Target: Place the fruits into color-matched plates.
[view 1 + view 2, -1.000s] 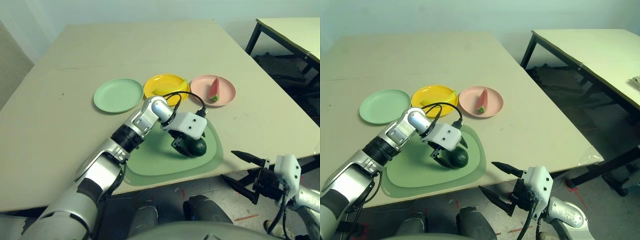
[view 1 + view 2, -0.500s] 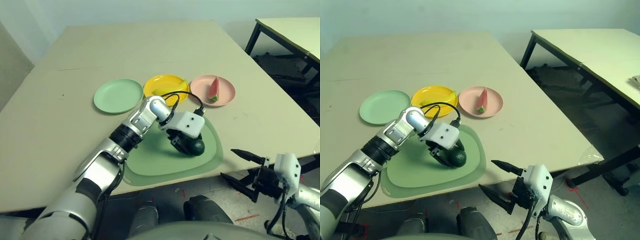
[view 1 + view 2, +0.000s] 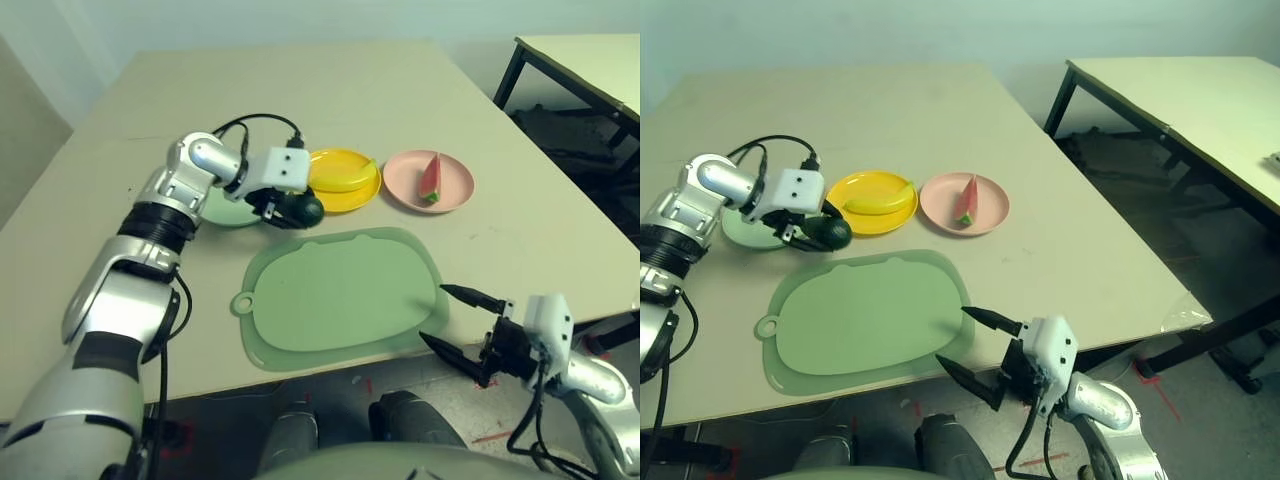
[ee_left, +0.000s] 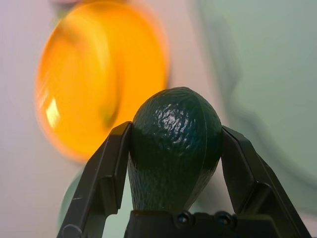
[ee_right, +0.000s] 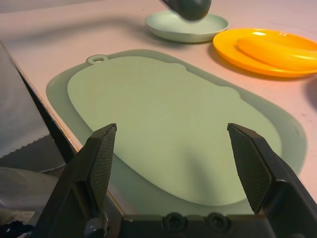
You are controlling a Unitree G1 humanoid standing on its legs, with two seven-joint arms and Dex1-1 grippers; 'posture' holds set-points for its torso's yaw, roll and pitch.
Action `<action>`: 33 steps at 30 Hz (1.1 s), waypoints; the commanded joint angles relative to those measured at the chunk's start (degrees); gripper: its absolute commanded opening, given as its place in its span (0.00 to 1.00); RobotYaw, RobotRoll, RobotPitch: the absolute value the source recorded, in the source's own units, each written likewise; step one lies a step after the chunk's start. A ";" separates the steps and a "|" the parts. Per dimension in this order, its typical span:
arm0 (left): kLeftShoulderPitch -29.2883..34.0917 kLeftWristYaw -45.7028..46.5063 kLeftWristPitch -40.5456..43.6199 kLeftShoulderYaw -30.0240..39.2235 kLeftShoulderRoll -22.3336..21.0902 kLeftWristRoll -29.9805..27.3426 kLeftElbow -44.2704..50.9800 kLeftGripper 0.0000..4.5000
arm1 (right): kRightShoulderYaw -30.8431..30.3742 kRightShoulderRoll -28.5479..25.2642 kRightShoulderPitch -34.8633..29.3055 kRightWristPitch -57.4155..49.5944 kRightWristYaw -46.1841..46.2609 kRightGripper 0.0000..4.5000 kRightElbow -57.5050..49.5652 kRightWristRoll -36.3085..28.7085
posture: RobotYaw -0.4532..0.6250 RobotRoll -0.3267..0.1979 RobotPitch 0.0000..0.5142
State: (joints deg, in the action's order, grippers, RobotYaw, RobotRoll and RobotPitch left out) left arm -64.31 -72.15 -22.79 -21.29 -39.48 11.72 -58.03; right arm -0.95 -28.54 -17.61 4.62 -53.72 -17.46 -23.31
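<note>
Left wrist view: left end effector [image 4: 173, 163] is clamped on the avocado [image 4: 174, 144], one black finger [image 4: 106, 178] pressed on each flank, fruit sitting upright between them and clear of any surface.

Head camera: avocado [image 3: 297, 208] hangs at the edge of the mint green plate [image 3: 745, 228], roughly over that plate's 3 o'clock rim, with the yellow plate [image 3: 342, 178] just beside it at 3 o'clock. Cannot tell whether it touches the mint plate.

Banana [image 3: 880, 201] lies in the yellow plate. Watermelon wedge [image 3: 430, 180] stands on its rind in the pink plate [image 3: 452, 184]. Plates sit in a row on the worktop [image 3: 300, 90]: mint, yellow, pink going toward 3 o'clock.

Pale green cutting mat [image 3: 340, 298] lies at 6 o'clock of the plates, ring handle [image 3: 241, 303] at its 9 o'clock end, nothing on it.

Right end effector [image 3: 455, 318] hangs off the worktop's near edge, by the mat's 4 o'clock corner, fingers spread wide and holding nothing. Right wrist view looks across the mat [image 5: 173, 124] between those spread fingers [image 5: 101, 163].
</note>
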 commanded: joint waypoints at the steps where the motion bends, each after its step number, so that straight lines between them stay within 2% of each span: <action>1: -2.30 6.06 -3.31 -0.52 0.87 4.16 -7.33 0.67 | -0.32 -0.19 -0.14 -0.01 0.17 1.00 0.56 0.30 | 0.29 0.62 0.08; 7: -2.13 14.47 -4.01 -2.31 2.09 10.15 -14.43 0.67 | 0.52 -0.40 -0.49 -0.27 0.89 1.00 -0.45 -0.08 | 0.27 0.62 0.08; 19: 0.87 23.19 -2.02 -2.10 2.04 14.04 -17.77 0.67 | 1.15 -0.82 -3.02 -0.55 2.33 1.00 -2.99 -0.45 | 0.25 0.62 0.08; 21: 1.10 23.46 -2.17 -2.12 2.13 14.40 -17.75 0.83 | 1.14 -0.97 -3.07 -0.63 2.37 1.00 -3.05 -0.51 | 0.25 0.62 0.08; 24: 1.12 23.31 -2.28 -2.01 2.32 14.50 -17.64 0.99 | 1.13 -1.20 -2.68 -0.74 2.32 1.00 -2.78 -0.61 | 0.25 0.62 0.08; 29: 0.29 24.14 -3.19 -1.84 1.90 14.83 -17.27 0.99 | 1.07 -0.93 -2.01 -1.02 2.76 1.00 -2.28 -1.00 | 0.27 0.62 0.08; 33: -0.31 22.36 -4.50 0.69 1.04 12.19 -16.24 0.99 | 0.88 -0.01 -1.23 -0.27 3.94 1.00 -1.59 -0.33 | 0.28 0.62 0.08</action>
State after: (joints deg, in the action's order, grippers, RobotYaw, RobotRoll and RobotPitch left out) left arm -63.84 -48.77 -26.50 -21.96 -37.67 24.90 -74.91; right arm -0.43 -28.97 -19.10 4.29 -50.53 -19.70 -23.90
